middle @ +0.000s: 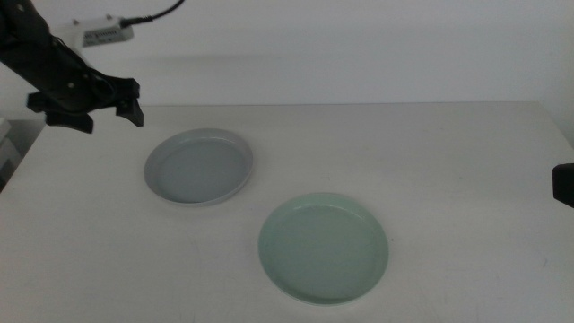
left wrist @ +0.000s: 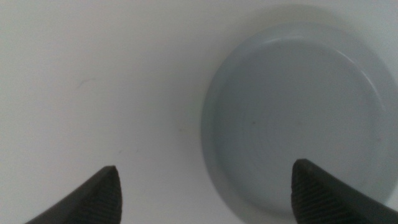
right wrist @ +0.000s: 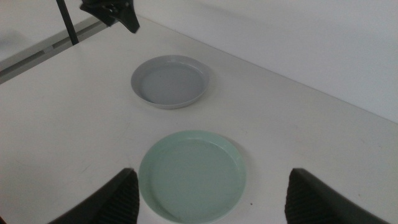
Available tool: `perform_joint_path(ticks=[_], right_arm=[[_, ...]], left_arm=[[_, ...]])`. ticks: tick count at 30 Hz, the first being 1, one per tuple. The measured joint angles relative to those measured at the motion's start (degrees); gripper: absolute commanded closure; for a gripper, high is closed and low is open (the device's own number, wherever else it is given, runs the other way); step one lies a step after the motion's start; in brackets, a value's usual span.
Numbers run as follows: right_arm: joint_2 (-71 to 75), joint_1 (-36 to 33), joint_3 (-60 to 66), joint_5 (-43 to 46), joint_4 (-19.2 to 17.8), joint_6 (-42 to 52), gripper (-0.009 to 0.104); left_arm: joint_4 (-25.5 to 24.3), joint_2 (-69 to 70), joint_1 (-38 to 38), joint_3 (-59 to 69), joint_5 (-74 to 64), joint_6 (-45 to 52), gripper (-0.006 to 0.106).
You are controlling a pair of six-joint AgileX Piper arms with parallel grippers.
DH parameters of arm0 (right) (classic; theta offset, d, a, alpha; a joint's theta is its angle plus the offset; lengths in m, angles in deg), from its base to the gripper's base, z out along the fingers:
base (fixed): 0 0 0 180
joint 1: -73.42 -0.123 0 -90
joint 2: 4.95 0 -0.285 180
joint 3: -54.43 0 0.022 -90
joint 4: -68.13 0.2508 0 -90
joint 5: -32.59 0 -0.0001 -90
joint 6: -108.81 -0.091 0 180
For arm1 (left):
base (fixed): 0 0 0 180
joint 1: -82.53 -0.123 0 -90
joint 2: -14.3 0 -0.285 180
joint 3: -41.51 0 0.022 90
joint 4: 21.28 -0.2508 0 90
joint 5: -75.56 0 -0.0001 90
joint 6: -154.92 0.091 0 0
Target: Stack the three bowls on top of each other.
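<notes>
the grey-blue bowl (middle: 199, 166) is seen upright on the white worktop (middle: 430, 170), hollow side up, toward the far left of the middle view; being round, no long axis is shown; the pale mint green bowl (middle: 324, 247) is set nearer the camera and to the right of it, also hollow side up, a strip of bare worktop lying between the two rims, so that they are apart and not stacked; only these two bowls are seen, and a white one cannot be made out in any view.

the left hand (middle: 88, 103) is held above the worktop beyond the far left edge of the grey-blue bowl, not touching it; its jaws are spread wide with nothing between them, and in the left wrist view the grey-blue bowl (left wrist: 305, 118) is found under one jaw and bare worktop under the other.

the right hand (right wrist: 211, 196) is kept at the right edge of the worktop, well apart from both bowls; its jaws are likewise parted and empty, the mint green bowl (right wrist: 191, 175) being framed between them from a distance, the grey-blue bowl (right wrist: 168, 81) beyond it.
</notes>
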Motion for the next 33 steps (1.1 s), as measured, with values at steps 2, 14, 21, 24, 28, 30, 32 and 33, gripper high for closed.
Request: perform_joint_path(ticks=[2,14,21,24,28,30,32,33], right_arm=[[0.00,0.00,0.00,0.00,0.00,0.00,0.036],[0.00,0.00,0.00,0.00,0.00,0.00,0.036],[0.00,0.00,0.00,0.00,0.00,0.00,0.036],[0.00,0.00,0.00,0.00,0.00,0.00,0.036],[0.00,0.00,0.00,0.00,0.00,0.00,0.036],[0.00,0.00,0.00,0.00,0.00,0.00,0.036],[0.00,0.00,0.00,0.00,0.00,0.00,0.036],[0.00,0.00,0.00,0.00,0.00,0.00,0.036]], left_arm=[[1.12,-2.41,0.00,-0.96,0.23,1.18,-0.004],[6.82,-13.08,0.00,-1.99,0.99,5.70,-0.004],[7.79,-15.31,0.00,-2.06,2.80,7.50,0.025],[8.16,-15.70,0.00,-2.27,2.99,7.56,0.045],[9.45,-16.01,0.00,-2.40,3.23,7.56,0.070],[9.98,-16.14,0.00,-2.40,3.30,7.56,0.086],[10.61,-16.20,0.00,-2.40,3.51,7.51,0.099],[11.00,-16.20,0.00,-2.40,3.64,7.36,0.100]])
